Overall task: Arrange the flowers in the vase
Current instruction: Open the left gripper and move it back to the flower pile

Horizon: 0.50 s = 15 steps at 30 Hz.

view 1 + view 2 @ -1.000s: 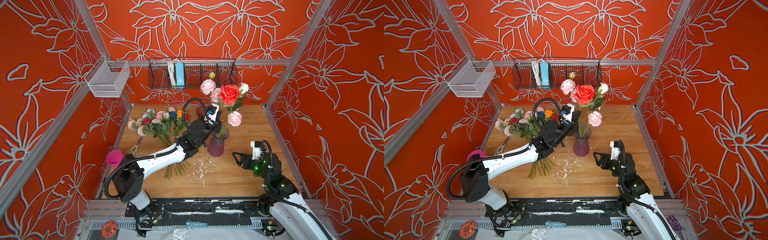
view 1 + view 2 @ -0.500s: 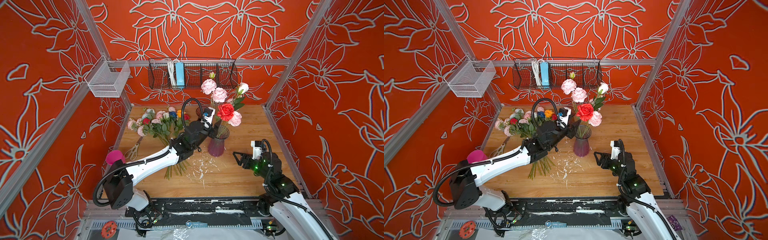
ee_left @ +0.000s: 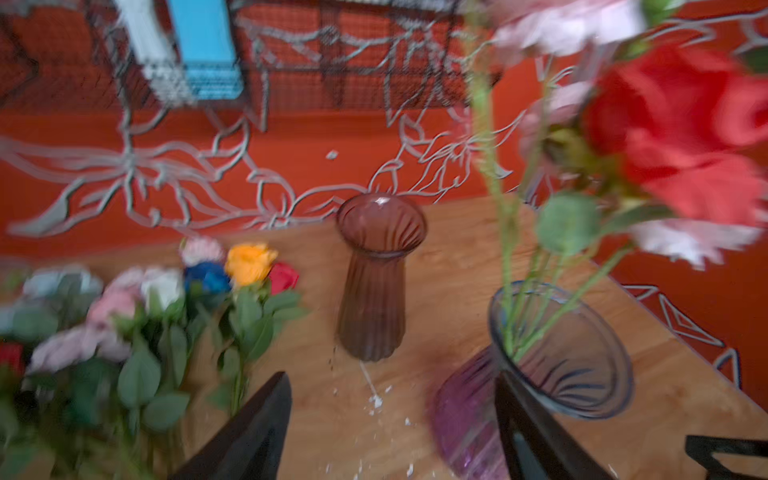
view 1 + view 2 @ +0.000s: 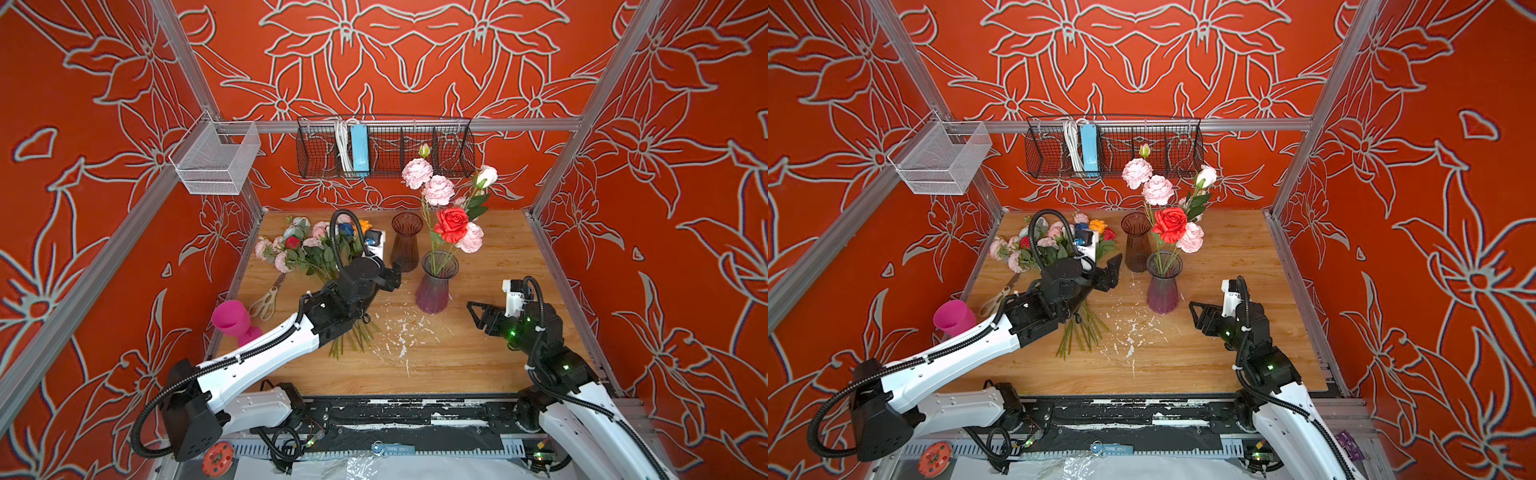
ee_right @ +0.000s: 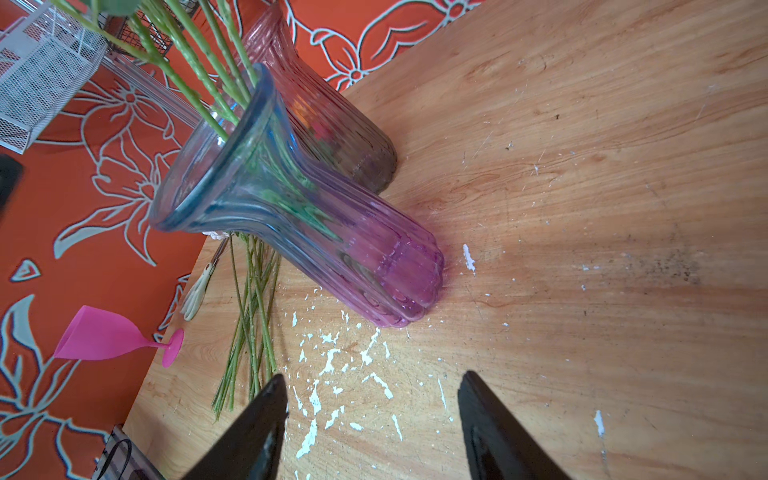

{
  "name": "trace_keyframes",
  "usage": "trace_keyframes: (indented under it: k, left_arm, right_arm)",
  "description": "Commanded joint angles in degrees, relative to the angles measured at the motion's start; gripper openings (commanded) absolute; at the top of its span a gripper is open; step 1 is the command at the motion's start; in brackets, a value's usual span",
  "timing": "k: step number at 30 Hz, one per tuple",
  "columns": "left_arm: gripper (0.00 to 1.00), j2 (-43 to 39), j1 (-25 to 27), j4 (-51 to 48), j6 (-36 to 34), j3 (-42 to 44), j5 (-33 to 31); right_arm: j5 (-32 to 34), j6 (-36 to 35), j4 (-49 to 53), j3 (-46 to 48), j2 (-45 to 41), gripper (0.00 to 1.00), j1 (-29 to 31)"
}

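The purple, blue-rimmed glass vase [image 4: 436, 286] [image 4: 1163, 286] [image 3: 573, 353] [image 5: 332, 232] stands mid-table. It holds pink blooms, a white bud and a red rose [image 4: 451, 224] [image 4: 1169, 224] [image 3: 681, 137]. The other flowers [image 4: 316, 249] [image 4: 1050, 245] [image 3: 145, 316] lie in a bunch at the back left, stems [image 5: 249, 324] pointing forward. My left gripper [image 4: 395, 276] [image 4: 1115, 266] [image 3: 392, 376] hangs open and empty just left of the vase, over the bunch's stems. My right gripper [image 4: 476, 316] [image 4: 1198, 318] [image 5: 372, 376] is open and empty, low, to the vase's right.
An empty brown ribbed vase [image 4: 406, 241] [image 4: 1136, 241] [image 3: 374, 282] stands right behind the purple one. Scissors [image 4: 266, 301] and a pink goblet [image 4: 230, 318] [image 5: 99, 334] sit at the left edge. A black wire basket [image 4: 384, 145] hangs on the back wall.
My left gripper opened, let the red rose go and drew back left, away from the vase. The rose sank lower among the blooms in the vase. The right arm stayed put.
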State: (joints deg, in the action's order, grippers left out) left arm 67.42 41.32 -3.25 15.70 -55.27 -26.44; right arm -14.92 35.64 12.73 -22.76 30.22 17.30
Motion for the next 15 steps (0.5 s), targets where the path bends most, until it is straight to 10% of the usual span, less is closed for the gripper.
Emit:
trace_keyframes:
  k: [1, 15]
  left_arm:
    - [0.77, 0.58, -8.3, -17.05, 17.53, 1.61, 1.07]
    - [0.6, 3.13, -32.11, -10.83, 33.72, 13.16, 22.51]
  right_arm:
    - [0.01, 2.33, -2.98, -1.36, 2.14, 0.6, -0.16]
    - [-4.39, 0.11, 1.15, -4.52, 4.59, 0.03, -0.16]
